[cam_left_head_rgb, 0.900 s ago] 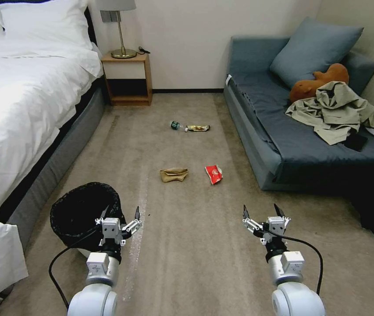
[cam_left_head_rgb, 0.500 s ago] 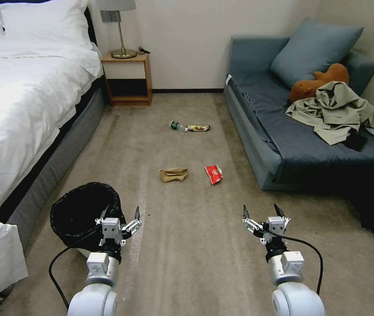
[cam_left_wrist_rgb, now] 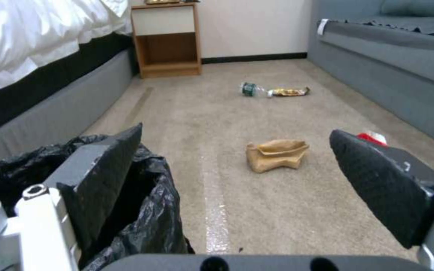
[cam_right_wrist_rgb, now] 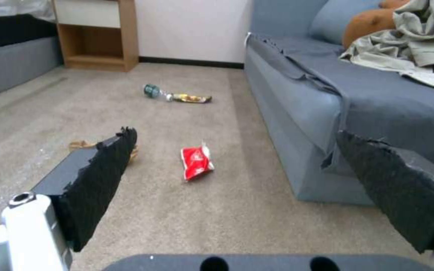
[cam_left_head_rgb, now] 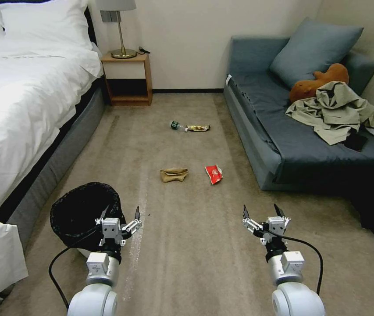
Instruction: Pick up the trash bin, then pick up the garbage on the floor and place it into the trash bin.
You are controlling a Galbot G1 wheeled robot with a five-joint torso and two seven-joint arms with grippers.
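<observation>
In the head view, the left gripper hangs low over the beige carpet, its fingers spread wide and holding nothing. The small round trash bin lined with crinkly black plastic stands on the carpet beside the white bed, with the gripper's outer finger over its rim. The right gripper hovers well apart from it, just as wide and empty. Ahead of both lie the crumpled brown paper bag and, just beside it toward the blue-grey sofa, the red snack packet. Farther on, the small clear bottle with a green label touches the long gold-yellow wrapper.

In the left wrist view, one black pad overlaps the bin's crinkled edge; the paper bag shows between the spread fingers, on the floor farther ahead. The bottle and wrapper lie beyond.

In the right wrist view, the packet lies between the open fingers, well ahead, near the sofa's base. A pad partly hides the paper bag.
</observation>
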